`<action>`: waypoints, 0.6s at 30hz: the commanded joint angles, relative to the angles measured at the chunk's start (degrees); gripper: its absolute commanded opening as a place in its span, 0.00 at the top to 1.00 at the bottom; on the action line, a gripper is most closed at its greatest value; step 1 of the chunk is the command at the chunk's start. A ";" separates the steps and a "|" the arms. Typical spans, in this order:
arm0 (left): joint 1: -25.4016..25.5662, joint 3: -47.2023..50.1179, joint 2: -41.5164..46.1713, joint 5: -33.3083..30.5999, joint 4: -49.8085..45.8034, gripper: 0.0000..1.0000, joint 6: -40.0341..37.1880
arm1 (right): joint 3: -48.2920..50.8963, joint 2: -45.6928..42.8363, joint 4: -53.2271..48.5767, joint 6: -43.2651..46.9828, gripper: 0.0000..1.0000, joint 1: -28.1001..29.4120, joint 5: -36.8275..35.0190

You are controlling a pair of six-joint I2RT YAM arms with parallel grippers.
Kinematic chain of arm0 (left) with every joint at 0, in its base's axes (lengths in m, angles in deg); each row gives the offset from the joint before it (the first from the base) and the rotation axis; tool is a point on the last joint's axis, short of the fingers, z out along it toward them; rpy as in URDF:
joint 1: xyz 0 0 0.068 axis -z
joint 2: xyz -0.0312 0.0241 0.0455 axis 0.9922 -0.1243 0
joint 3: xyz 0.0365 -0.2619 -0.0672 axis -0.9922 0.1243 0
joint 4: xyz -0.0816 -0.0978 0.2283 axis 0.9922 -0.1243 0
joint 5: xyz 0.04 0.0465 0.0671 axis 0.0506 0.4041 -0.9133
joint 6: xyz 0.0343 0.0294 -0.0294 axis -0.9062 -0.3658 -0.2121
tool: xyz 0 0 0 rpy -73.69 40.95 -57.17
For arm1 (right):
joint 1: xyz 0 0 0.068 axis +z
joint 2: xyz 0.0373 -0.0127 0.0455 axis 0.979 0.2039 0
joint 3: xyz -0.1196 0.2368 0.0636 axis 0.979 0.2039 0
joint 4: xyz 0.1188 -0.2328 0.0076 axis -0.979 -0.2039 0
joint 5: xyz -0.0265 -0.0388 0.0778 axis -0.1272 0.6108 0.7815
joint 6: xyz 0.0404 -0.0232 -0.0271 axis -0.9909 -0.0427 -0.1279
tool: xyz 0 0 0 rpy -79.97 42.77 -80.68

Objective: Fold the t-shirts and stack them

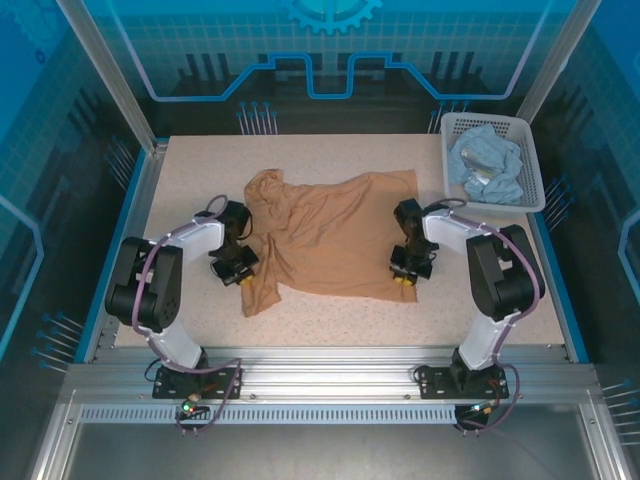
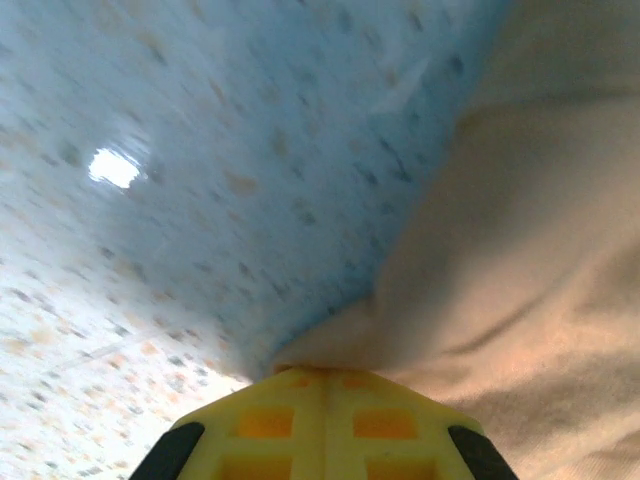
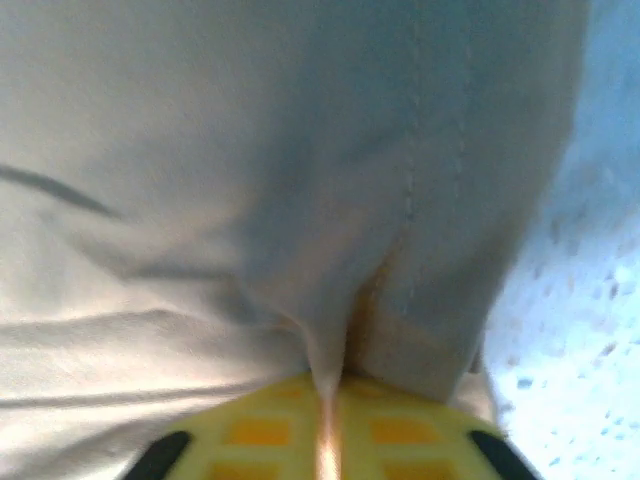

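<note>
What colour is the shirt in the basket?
Pale blue shirt, best in the top view.

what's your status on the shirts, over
Left hand shut on tan shirt, left edge. Right hand shut on right edge. Blue shirt bunched in basket.

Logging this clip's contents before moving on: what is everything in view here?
tan t-shirt: one, caramel brown, spread rumpled at table centre
pale blue t-shirt: one, light blue, crumpled in the basket
basket: one, white lattice, far right corner of the table
table: one, speckled beige, under everything
left hand: one, black and yellow, shut on the tan t-shirt's left edge
right hand: one, black and yellow, shut on its right edge
</note>
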State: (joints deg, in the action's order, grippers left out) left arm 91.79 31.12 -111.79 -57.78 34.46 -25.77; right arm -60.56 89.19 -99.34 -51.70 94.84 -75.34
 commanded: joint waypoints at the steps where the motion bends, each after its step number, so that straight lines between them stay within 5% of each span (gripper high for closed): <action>1: -4.11 0.29 2.74 -5.30 -2.30 1.00 -1.44 | -2.30 3.87 -3.23 0.83 1.00 -2.50 -4.31; 6: -11.22 2.09 6.92 -3.17 -3.97 1.00 -2.32 | -3.66 4.11 -4.90 2.60 1.00 -5.98 -6.63; 12: -12.32 0.53 11.95 -0.33 -6.17 1.00 0.56 | -4.08 0.62 -6.67 3.50 1.00 -6.38 -9.74; 18: -8.33 -4.15 6.44 10.14 1.82 0.65 -1.18 | -4.64 -0.94 -6.92 5.00 1.00 -5.95 -10.66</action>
State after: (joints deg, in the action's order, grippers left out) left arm 81.03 30.69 -101.85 -54.30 32.93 -26.44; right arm -64.19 89.45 -103.82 -48.16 88.67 -84.11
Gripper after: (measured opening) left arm 0.328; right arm 0.054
